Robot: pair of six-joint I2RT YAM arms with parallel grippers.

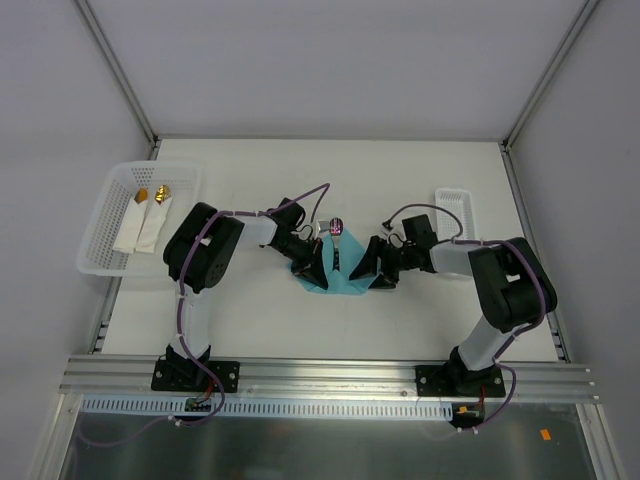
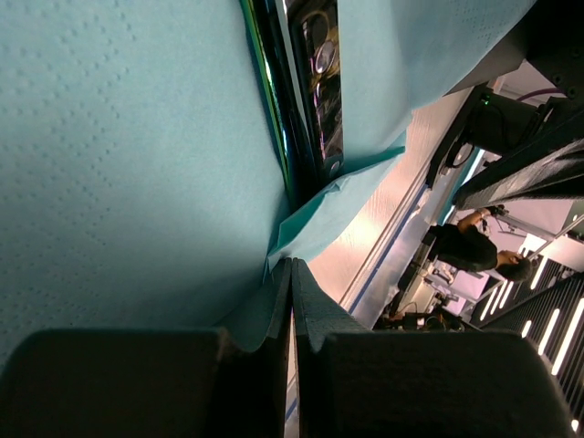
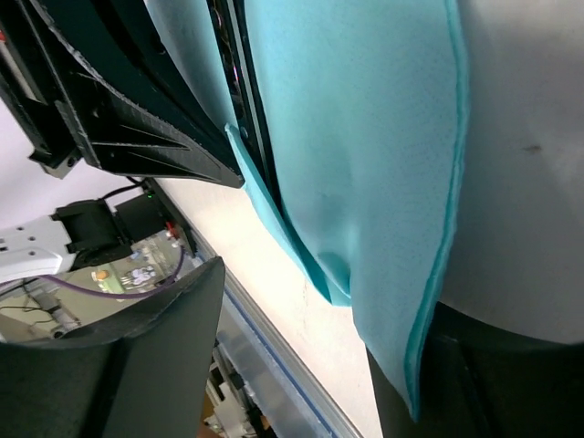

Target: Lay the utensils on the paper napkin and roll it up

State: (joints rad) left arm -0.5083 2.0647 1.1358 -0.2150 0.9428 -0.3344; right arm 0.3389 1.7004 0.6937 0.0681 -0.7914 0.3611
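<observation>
The white counter [image 1: 330,180] carries everything. Most of it lies bare beyond the paper napkin [image 1: 335,282], so a roll has open room to travel on the napkin's far side. Well off to the napkin's far left sits a big white basket [image 1: 98,225] holding two white wrapped rolls [image 1: 148,225]. A smaller basket [image 1: 455,200] sits well off to the napkin's right, and neither crowds the work.

The left arm [image 1: 205,245] and right arm [image 1: 500,280] reach in low and meet at the napkin, one on each side. To me that looks like a fold being made at the near edge, since the teal sheet turns up there over the handles.

The left fingers [image 2: 319,315] are pressed together, with the napkin's edge pinched between them. The right fingers [image 3: 137,365] stand wide apart; the napkin's right edge drapes against one of them, and I see no pinch there.

The utensils [image 1: 337,228] lie along the napkin's middle crease, their purplish heads poking past its far edge, so the paper can wrap over them.
</observation>
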